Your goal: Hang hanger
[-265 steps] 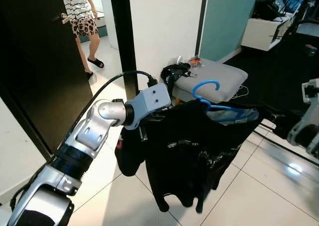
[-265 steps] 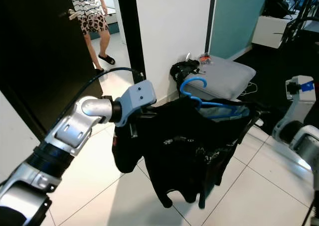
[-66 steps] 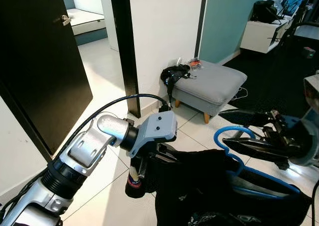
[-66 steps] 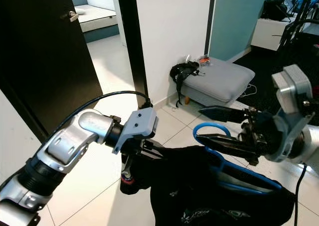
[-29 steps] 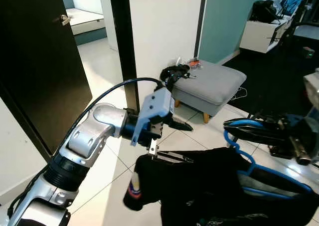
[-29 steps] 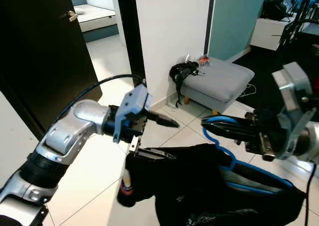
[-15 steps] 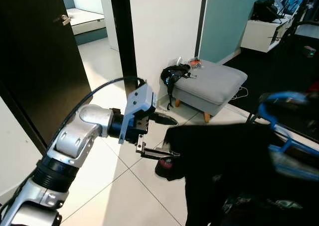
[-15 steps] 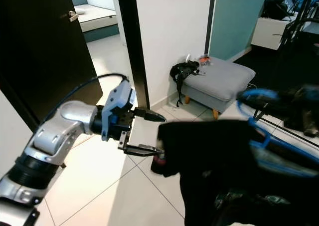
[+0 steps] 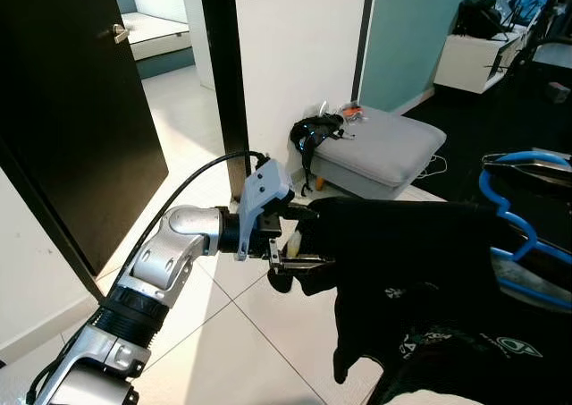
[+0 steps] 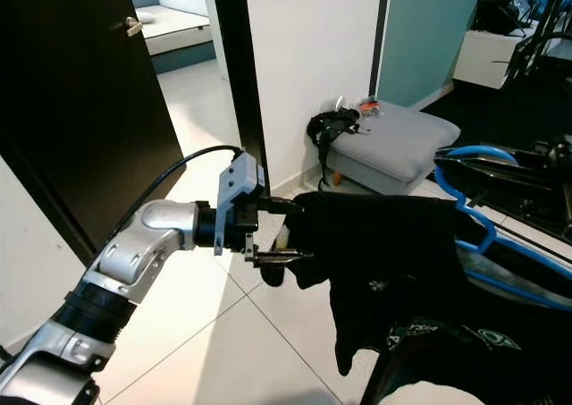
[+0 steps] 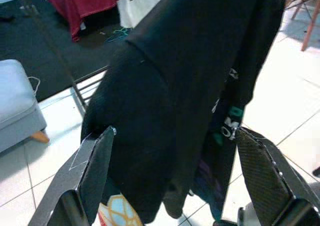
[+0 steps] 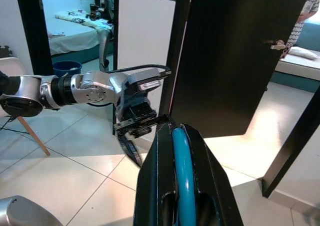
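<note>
The left gripper (image 9: pixel 299 237) had let go of the black shirt (image 9: pixel 420 262) moments before; now its jaws stood apart around the sleeve. The right gripper (image 12: pixel 175 151) stayed clamped on the blue hanger (image 9: pixel 500 204), carrying the shirt, still unhung.

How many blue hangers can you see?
1. The blue hanger is held at its hook in the right gripper, carrying the black shirt. Others could be hidden behind the shirt.

Blue hanger (image 9: pixel 506 210) upright, hook up, black shirt (image 9: pixel 420 262) draped on it
</note>
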`<state>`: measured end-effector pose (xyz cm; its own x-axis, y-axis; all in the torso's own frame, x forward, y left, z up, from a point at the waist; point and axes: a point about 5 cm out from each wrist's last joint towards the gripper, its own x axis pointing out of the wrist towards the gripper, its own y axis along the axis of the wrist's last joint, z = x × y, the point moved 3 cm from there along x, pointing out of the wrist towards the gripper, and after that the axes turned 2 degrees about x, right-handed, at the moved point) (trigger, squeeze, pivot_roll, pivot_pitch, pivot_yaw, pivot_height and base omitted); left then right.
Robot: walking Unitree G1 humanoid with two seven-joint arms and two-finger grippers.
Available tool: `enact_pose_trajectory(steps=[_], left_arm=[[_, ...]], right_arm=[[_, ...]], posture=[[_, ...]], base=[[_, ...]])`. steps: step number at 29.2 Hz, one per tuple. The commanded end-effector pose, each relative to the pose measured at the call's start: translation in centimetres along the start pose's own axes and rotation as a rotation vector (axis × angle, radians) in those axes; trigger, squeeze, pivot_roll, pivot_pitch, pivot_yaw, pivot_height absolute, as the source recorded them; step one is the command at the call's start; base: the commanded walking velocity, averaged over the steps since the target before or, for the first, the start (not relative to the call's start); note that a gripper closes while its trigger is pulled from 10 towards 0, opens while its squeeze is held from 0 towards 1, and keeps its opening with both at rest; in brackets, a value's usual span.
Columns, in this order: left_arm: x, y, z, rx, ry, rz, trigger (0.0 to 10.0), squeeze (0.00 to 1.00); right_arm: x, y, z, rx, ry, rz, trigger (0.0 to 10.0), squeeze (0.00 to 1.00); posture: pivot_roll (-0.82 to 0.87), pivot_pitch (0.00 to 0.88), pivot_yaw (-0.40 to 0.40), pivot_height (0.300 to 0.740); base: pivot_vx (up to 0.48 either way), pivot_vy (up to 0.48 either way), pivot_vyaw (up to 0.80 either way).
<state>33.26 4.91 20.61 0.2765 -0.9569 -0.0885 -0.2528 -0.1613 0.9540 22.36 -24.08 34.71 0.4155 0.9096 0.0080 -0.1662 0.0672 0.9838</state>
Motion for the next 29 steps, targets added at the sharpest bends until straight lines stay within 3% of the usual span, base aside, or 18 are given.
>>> enact_pose_trajectory(steps=[1,4,6,12,14,16,19,25,29], left_arm=[[-0.7,0.3,-1.5,0.013,0.078,0.003,10.0,0.0],[-1.3,0.5,-2.1,0.014,0.106,0.009,10.0,0.0],[-2.5,1.5,-2.7,0.01,0.119,0.057,10.0,0.0],[-4.4,3.7,-1.4,-0.017,-0.007,0.151,10.0,0.0],[-4.5,3.7,-1.1,-0.021,-0.025,0.153,10.0,0.0],[-4.4,3.3,0.6,-0.059,-0.127,0.148,10.0,0.0],[-4.3,3.0,1.6,-0.081,-0.182,0.143,10.0,0.0],[-2.7,2.1,2.2,-0.094,-0.158,0.134,10.0,0.0],[-1.9,1.9,1.3,-0.101,-0.066,0.132,10.0,0.0]], right_arm=[[0.0,1.1,-0.4,-0.049,0.024,0.01,0.0,0.0],[0.0,1.1,-0.3,-0.046,0.022,0.008,0.0,0.0],[-0.2,0.8,-0.2,-0.038,0.015,0.003,0.0,0.0],[-0.3,0.4,-0.1,-0.026,0.009,-0.001,0.0,0.0],[-0.3,0.4,-0.1,-0.026,0.009,-0.001,0.0,0.0],[-0.2,0.6,-0.1,-0.029,0.01,0.004,0.0,0.0],[-0.1,0.7,-0.1,-0.031,0.012,0.007,0.0,0.0],[0.2,0.9,-0.3,-0.036,0.031,0.013,0.0,0.0],[0.2,1.1,-0.3,-0.039,0.039,0.02,0.0,0.0]], posture=[[0.07,0.0,0.037,0.74],[0.07,0.0,0.036,0.74],[0.07,0.0,0.036,0.74],[0.08,0.0,0.033,0.74],[0.08,0.0,0.033,0.74],[0.08,0.0,0.033,0.74],[0.08,0.0,0.033,0.74],[0.08,0.0,0.033,0.74],[0.07,0.0,0.033,0.74]], base=[[0.0,0.0,0.0],[0.0,0.0,0.0],[0.0,0.0,0.0],[0.0,0.0,0.0],[0.0,0.0,0.0],[0.0,0.0,0.0],[0.0,0.0,0.0],[0.0,0.0,0.0],[0.0,0.0,0.0]])
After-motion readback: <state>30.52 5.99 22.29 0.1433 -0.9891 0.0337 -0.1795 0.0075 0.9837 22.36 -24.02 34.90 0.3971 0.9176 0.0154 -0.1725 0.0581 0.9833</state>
